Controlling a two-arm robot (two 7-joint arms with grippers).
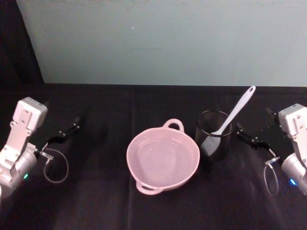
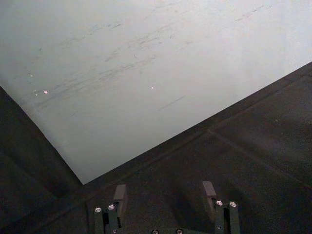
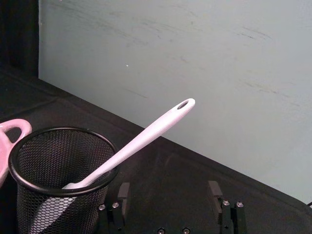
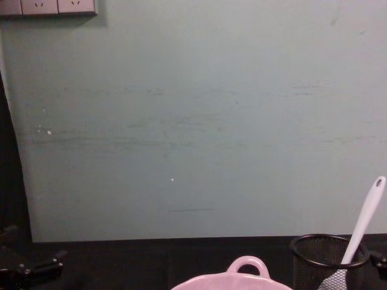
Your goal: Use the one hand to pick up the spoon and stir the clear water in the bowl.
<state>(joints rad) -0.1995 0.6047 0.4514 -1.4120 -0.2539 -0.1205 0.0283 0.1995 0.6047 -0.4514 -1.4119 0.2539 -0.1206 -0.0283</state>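
The left claw [image 1: 76, 123] sits low at the left of the surface [image 1: 96, 206], spread open and empty, well apart from everything. At centre is the bowl [image 1: 165, 186], its water unstirred. Just to its right the spoon [image 1: 235, 112] stands head-down in a black mesh cup [image 1: 216, 149], handle leaning up and away. The pick-up has not begun. The right claw [image 1: 253, 120], released and empty, hovers near the cup. It likely must reach the handle, clench and lift clear.

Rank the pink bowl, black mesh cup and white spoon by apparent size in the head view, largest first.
Largest: bowl, clearly.
Next: mesh cup, by area covered.
Smallest: spoon, slimmest, though longer than the cup is tall; its head sits partly hidden inside.
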